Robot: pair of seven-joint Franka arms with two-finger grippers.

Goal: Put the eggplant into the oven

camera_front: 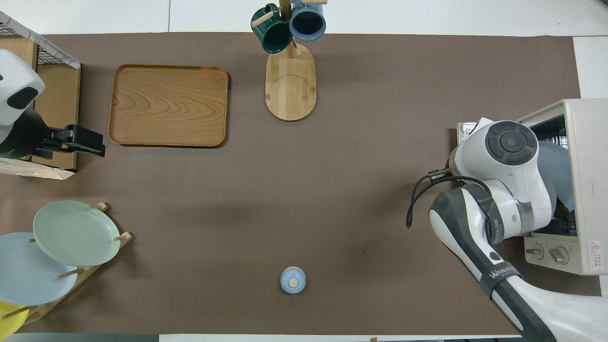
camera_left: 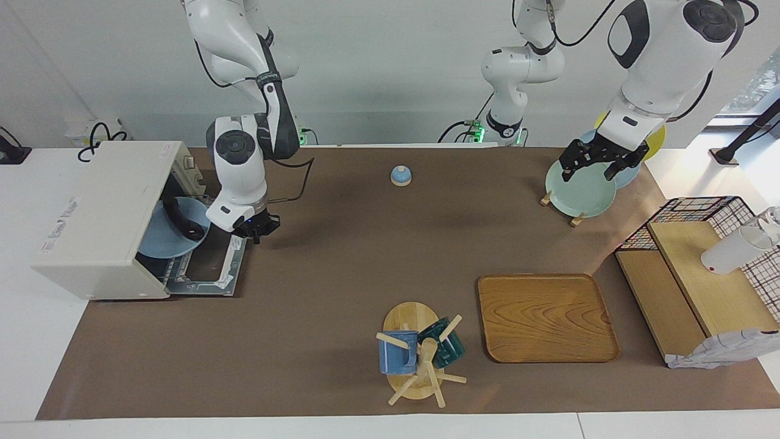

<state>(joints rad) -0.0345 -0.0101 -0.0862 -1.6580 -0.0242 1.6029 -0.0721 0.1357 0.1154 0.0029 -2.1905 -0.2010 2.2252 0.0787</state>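
The eggplant (camera_left: pixel 183 222) already lies on the blue plate (camera_left: pixel 159 239) inside the oven (camera_left: pixel 100 219). The right hand (camera_left: pixel 259 228) hangs over the open door (camera_left: pixel 210 268), grip unreadable. The left hand (camera_left: pixel 600 160), open and empty, waits over the plate rack (camera_left: pixel 560 204).

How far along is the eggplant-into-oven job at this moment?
Mostly done: the eggplant lies on a blue plate inside the oven. The right gripper is over the oven's dropped door, holding nothing. The left gripper waits over the plate rack. Left: pulling clear; the door stands open.
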